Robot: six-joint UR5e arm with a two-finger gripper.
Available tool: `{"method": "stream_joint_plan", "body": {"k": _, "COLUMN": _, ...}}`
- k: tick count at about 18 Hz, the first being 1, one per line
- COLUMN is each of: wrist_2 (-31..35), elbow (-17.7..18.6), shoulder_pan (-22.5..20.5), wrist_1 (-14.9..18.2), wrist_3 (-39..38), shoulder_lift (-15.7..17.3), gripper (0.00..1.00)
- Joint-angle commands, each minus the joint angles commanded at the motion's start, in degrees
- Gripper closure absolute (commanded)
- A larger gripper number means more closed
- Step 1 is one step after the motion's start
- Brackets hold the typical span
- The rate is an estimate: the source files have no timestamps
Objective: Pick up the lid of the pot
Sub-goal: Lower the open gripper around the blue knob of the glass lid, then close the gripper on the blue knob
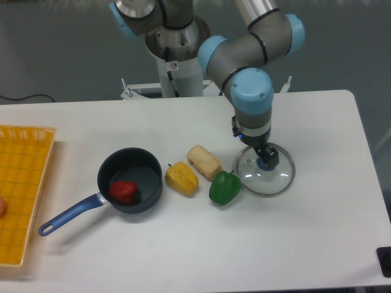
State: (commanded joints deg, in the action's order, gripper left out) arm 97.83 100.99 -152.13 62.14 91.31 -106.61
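Camera view: gripper [254, 144] unclenched, fingers spread, above the far side of the lid [267, 185]. Lid lies on the table [317, 238], knob [266, 164] up, partly hidden by one finger. Main risk, judged: descent off-centre, so that finger lands on the knob and shoves the lid. Closing too high could slip off the smooth knob; too low, tips may press the glass. Pepper [225, 188], at the lid's near-left edge, might get nudged if the lid slides.

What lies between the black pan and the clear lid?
The camera view shows a yellow vegetable, a tan piece and a green pepper between the pan and the lid.
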Motion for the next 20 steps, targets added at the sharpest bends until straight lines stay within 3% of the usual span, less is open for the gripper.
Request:
{"method": "stream_joint_plan", "body": {"k": 9, "wrist_2": -1.6, "elbow": 0.1, "shoulder_pan": -3.4, "wrist_1": -0.3, "wrist_3": -1.4, "shoulder_lift": -1.2, "gripper": 0.0}}
{"method": "stream_joint_plan", "body": {"k": 12, "wrist_2": -4.0, "elbow": 0.3, "shoulder_pan": -3.9, "wrist_1": -3.9, "wrist_3": -1.4, "shoulder_lift": -3.0, "gripper": 0.0}}
{"method": "stream_joint_plan", "body": {"k": 20, "wrist_2": -4.1, "elbow": 0.4, "shoulder_pan": -4.5, "wrist_1": -4.8, "wrist_3": -2.2, "shoulder_lift": -4.1, "gripper": 0.0}}
